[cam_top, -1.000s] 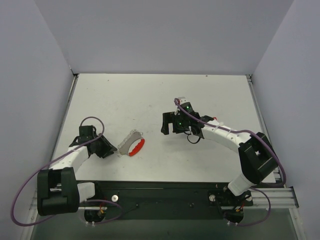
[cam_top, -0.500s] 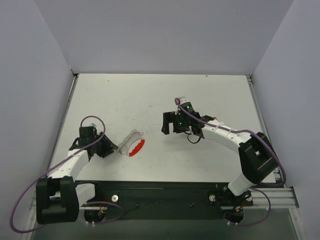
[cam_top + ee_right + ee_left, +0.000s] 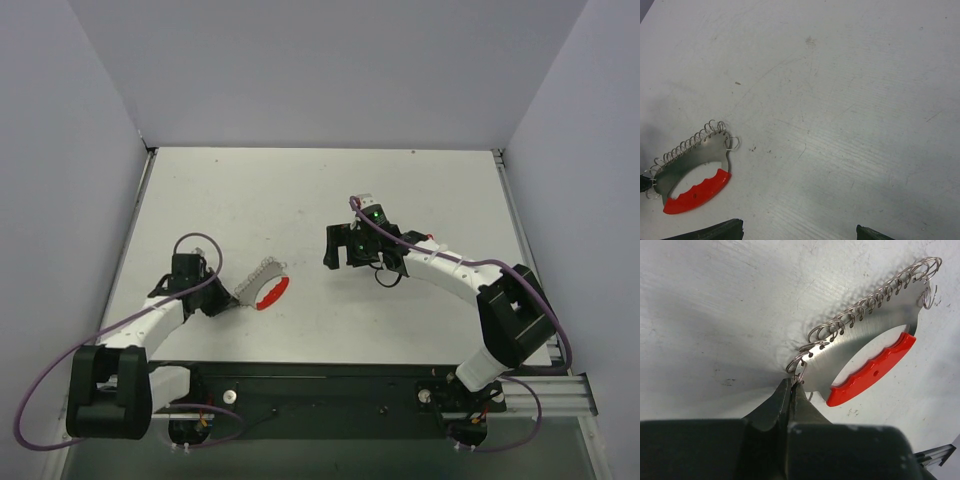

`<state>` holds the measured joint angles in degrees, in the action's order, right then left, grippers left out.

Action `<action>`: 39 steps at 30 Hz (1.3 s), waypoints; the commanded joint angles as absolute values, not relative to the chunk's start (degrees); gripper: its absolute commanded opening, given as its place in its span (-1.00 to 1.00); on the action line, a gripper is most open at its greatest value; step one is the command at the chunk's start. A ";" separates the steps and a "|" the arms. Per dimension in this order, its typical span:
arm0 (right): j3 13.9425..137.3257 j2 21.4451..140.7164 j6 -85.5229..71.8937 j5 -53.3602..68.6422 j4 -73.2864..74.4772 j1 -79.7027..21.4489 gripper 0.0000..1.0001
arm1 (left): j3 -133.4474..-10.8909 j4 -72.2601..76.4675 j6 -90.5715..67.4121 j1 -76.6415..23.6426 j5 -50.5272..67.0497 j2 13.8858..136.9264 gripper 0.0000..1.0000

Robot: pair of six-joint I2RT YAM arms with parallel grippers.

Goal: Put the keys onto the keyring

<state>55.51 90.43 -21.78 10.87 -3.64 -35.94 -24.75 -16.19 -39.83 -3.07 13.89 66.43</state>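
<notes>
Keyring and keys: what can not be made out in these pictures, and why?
Keys: none shows in any view.
Left hand, left wrist view: shut at the end of the keyring; its own fingers hide whether one of the rings is pinched.
Right hand, right wrist view: the bottom edge cuts off all but the fingertips.
Top view: the rings are too small to count.

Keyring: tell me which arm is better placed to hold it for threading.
Left. The left end effector is shut on a small wire ring at one end of the keyring, while the right end effector hangs open over the table, well apart from it.
</notes>
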 commanded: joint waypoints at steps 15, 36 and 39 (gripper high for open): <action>56.25 80.52 -21.62 15.99 -1.93 -35.42 0.87 | -34.18 -19.49 -31.12 -11.86 13.54 53.26 -1.00; 55.81 65.04 -17.14 54.56 -11.95 -31.64 0.67 | -48.34 -24.44 -8.27 -28.92 26.70 46.86 -1.00; 57.04 65.74 -15.48 58.09 -11.87 -33.22 0.58 | -48.87 -23.56 -7.82 -28.92 32.07 46.06 -1.00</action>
<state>55.37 66.08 -17.82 47.55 -7.79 -31.77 -46.11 -28.01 -11.05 -28.75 21.63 47.90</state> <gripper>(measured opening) 0.809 0.025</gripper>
